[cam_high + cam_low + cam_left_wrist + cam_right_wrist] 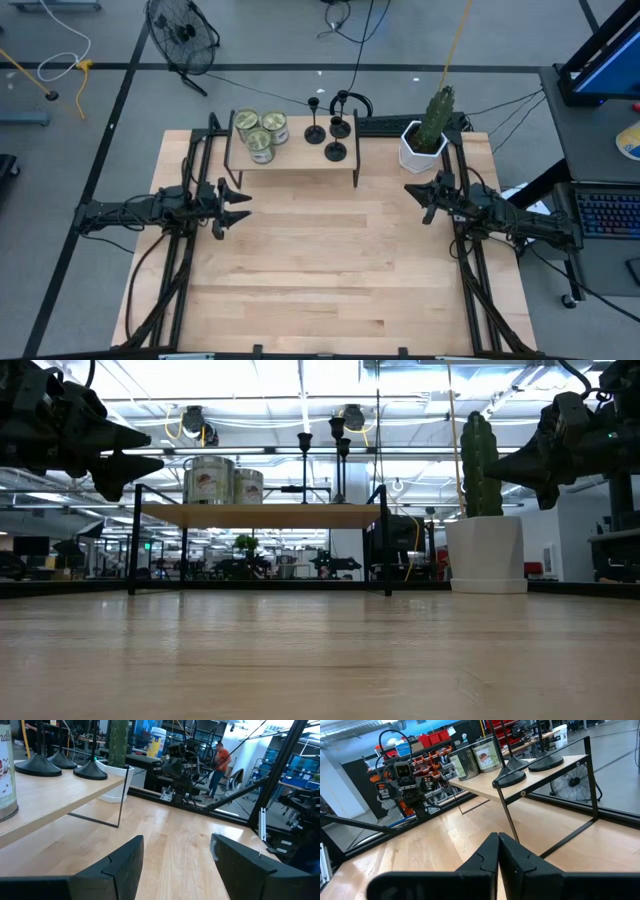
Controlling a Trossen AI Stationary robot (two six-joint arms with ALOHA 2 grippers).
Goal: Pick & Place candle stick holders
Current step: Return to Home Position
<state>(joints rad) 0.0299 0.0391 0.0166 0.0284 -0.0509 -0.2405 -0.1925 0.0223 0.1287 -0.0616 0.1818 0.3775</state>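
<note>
Three candle holders (336, 151) are standing, seemingly upright, on the shelf (300, 162). The left tool (240, 206) is hovering with fingers apart and the right tool (411, 189) with fingers together, above the table (330, 270).

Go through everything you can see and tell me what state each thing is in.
Left gripper: open, empty, above the table, left side.
Right gripper: shut, empty, above the right side.
Three candle stick holders: upright on the shelf.
Three jars: upright on the shelf.
Cactus pot: upright on the table.
</note>
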